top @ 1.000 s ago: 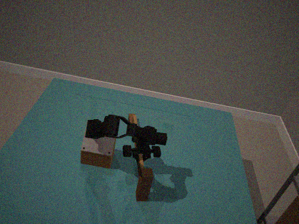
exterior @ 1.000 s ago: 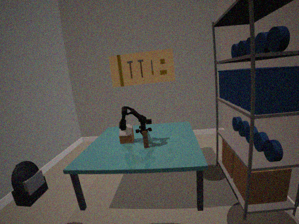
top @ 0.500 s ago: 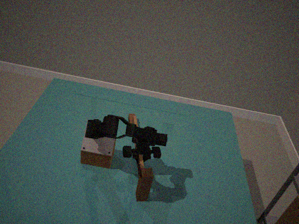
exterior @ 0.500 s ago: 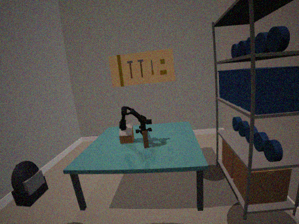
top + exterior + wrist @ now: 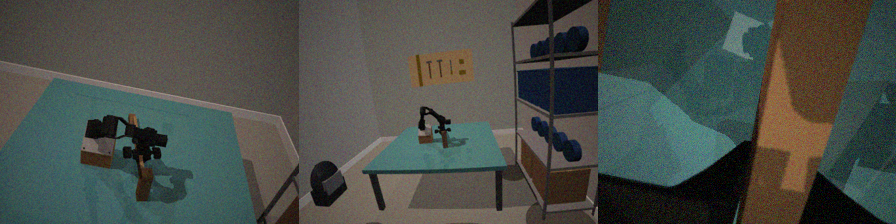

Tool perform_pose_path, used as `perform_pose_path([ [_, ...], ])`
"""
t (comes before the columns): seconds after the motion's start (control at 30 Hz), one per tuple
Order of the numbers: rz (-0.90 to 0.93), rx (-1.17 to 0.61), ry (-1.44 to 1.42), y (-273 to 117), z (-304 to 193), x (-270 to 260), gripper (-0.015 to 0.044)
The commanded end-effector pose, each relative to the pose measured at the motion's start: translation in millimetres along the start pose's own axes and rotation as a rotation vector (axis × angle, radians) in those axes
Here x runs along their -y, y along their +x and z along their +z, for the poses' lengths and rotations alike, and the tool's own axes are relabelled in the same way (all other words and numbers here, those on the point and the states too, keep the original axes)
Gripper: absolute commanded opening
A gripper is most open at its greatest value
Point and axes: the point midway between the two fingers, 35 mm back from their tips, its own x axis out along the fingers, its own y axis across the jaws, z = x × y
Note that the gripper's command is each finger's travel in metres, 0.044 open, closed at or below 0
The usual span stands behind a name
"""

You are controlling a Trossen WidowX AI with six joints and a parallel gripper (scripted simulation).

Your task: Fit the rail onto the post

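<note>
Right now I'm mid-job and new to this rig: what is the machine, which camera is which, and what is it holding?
The black machine is a single robot arm bolted to a block on a teal table. One picture looks down from above, one looks across the room, and one rides on the wrist. The gripper is closed on a long wooden rail, the orange strip filling the wrist view. The wooden block at the rail's end could be post or footboard; pegs and holes are too small to see.
</note>
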Motion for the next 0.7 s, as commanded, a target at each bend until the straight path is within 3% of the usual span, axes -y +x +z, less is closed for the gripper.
perform_pose_path([
  [0.0, -0.01, -0.003, 0.002, -2.8, -3.5, 1.4, 0.0],
  [0.67, -0.01, -0.004, 0.002, -3.0, -9.7, 1.4, 0.0],
])
